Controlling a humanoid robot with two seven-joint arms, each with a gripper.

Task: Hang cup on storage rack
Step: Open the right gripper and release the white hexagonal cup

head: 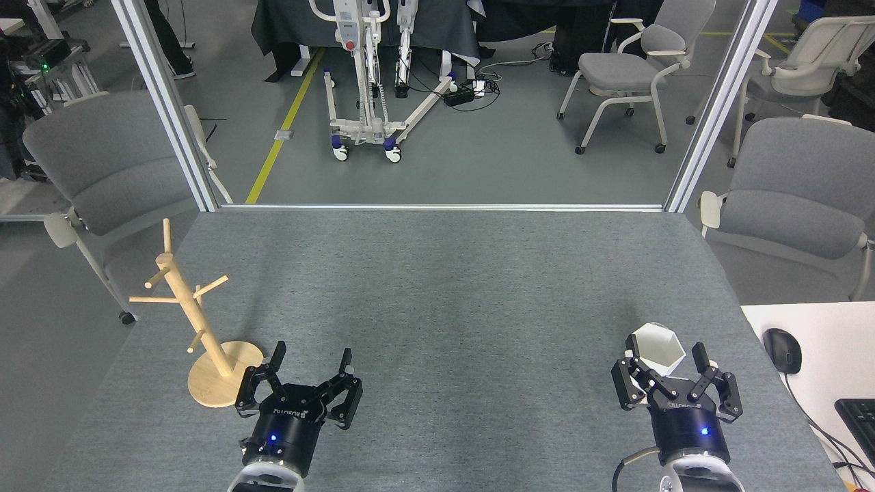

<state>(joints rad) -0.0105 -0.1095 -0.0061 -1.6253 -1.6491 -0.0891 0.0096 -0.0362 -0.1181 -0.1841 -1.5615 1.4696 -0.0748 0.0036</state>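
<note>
The cup (657,350) stands upright on the grey table (437,287), close to its near right corner, its hexagonal mouth open to me and white inside. My right gripper (664,357) is spread wide above the table at the cup: in my view one finger overlaps the cup's left edge, and the other stands just off its right side, clear of it. I cannot tell whether the left finger actually presses on the wall, and the cup's handle is not clear to me from here.

Pale lettering is printed on the black housing of that gripper; it reads upside down and is too small for me to make out. The same kind of print sits on my left gripper (311,361), equally unreadable. That one is also opened wide and holds nothing, hovering near the table's near edge, left of centre.

Just beside it on the left stands the storage rack (205,321), its round wooden base close to the near left corner, the post leaning slightly in my view with thin pegs angled off both sides. Rack and cup are well apart, with the bare middle of the table between them.

The far edge meets a metal frame (437,206). Past the right edge a white desk (820,383) carries a black mouse (783,350) and a keyboard (858,420).
</note>
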